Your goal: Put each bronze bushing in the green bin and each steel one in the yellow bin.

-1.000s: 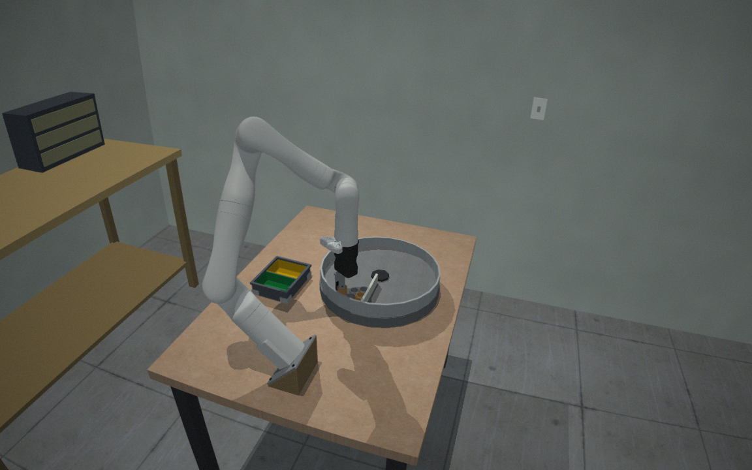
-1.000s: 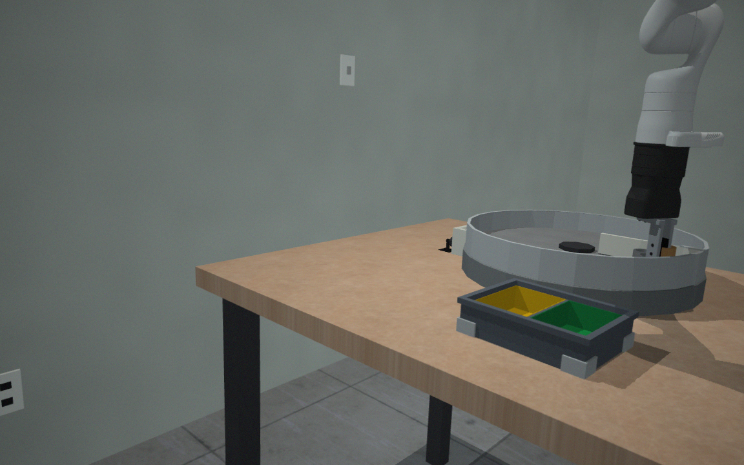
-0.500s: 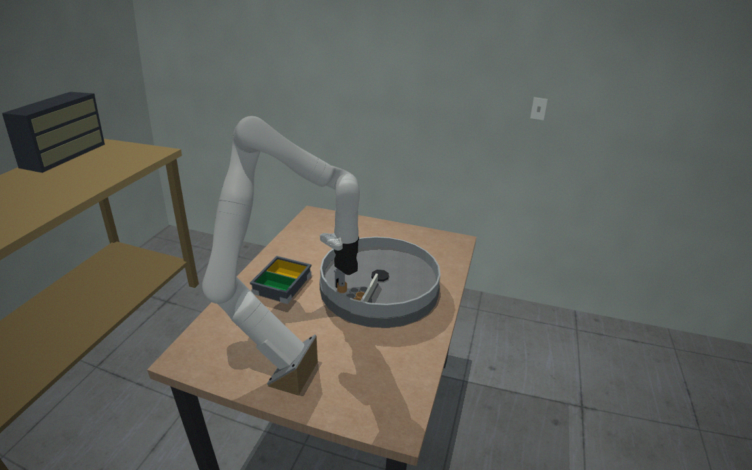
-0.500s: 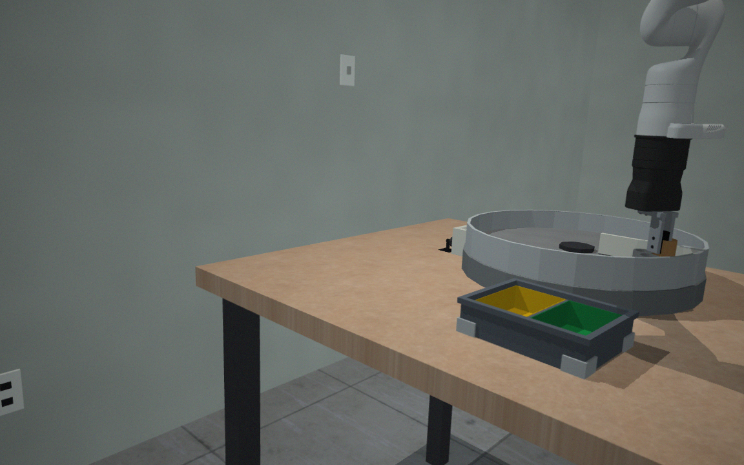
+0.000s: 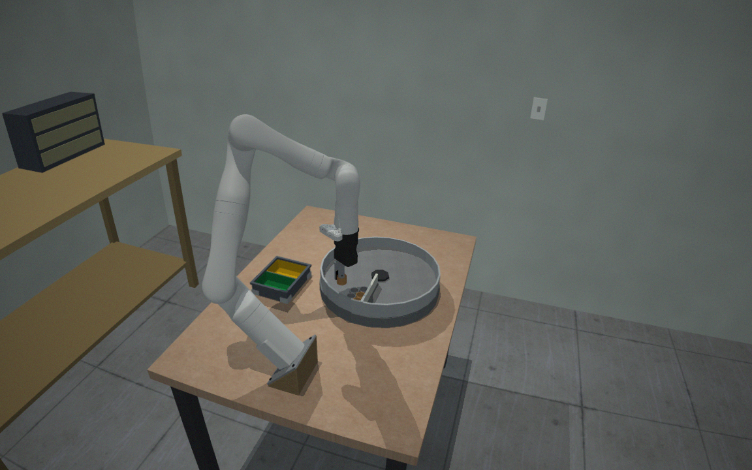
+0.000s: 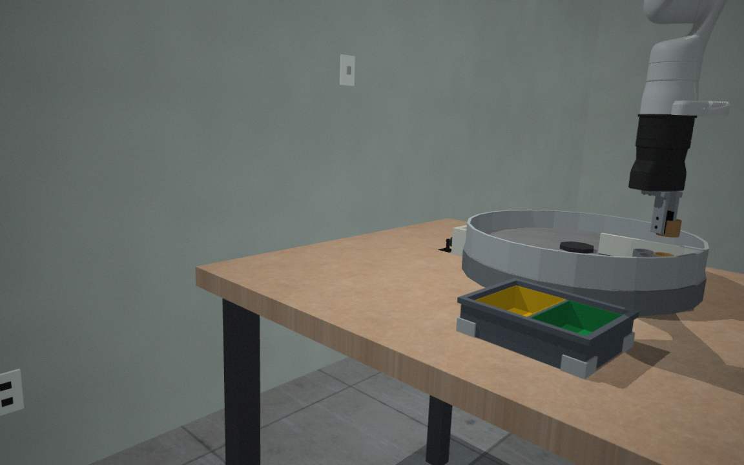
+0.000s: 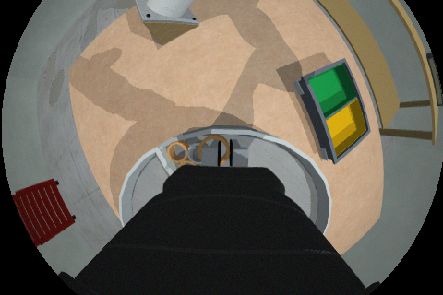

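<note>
Above the turntable (image 5: 380, 313) (image 6: 582, 277) (image 7: 318, 184) — one bronze bushing (image 5: 341, 279) (image 6: 669, 228), its wall pinched between the fingertips of the tool (image 5: 340, 274) (image 6: 666, 222) (image 7: 225, 148).

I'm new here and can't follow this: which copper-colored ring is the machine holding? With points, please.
The bronze bushing (image 5: 341, 280) (image 6: 673, 228) raised in the gripper (image 5: 340, 274) (image 6: 667, 222) (image 7: 225, 153); the others sit lower.

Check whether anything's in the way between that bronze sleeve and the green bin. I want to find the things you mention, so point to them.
Yes, the round wall (image 5: 329, 296) (image 6: 537, 249) (image 7: 323, 195) of the turntable stands between the bronze sleeve (image 5: 341, 281) (image 6: 673, 229) in the claw (image 5: 340, 277) (image 6: 666, 225) (image 7: 225, 148) and the green bin (image 5: 276, 282) (image 6: 580, 318) (image 7: 331, 87). Beyond it, I see nothing else blocking. Whether the sleeve already clears it, I can't tell.
</note>
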Available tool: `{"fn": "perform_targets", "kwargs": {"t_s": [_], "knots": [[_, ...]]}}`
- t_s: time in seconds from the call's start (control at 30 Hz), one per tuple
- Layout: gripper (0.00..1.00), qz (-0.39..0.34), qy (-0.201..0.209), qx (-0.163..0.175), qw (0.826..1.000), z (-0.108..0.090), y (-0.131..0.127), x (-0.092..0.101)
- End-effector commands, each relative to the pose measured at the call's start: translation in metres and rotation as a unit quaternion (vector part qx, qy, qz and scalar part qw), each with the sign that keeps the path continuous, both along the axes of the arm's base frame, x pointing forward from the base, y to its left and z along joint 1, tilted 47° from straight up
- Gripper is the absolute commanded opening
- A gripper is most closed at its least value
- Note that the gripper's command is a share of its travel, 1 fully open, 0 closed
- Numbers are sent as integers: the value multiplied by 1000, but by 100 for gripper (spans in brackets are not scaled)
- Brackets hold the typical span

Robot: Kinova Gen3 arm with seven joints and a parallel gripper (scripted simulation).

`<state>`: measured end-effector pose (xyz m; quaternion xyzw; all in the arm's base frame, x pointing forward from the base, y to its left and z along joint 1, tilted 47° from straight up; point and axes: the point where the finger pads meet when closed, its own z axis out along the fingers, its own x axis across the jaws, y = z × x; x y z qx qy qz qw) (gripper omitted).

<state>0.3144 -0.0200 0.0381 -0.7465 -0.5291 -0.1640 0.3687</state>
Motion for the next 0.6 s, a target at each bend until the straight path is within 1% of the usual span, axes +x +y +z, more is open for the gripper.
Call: {"fn": "perform_targets", "kwargs": {"t_s": [0.0, 0.1, 0.17, 0.47, 0.57], "knots": [[0, -2, -3, -2, 1000, 6, -8, 3], [0, -2, -3, -2, 1000, 9, -11, 4], [0, -2, -3, -2, 1000, 15, -17, 5], [0, -2, -3, -2, 1000, 15, -17, 5], [0, 16, -22, 1, 1000, 39, 6, 2]]}}
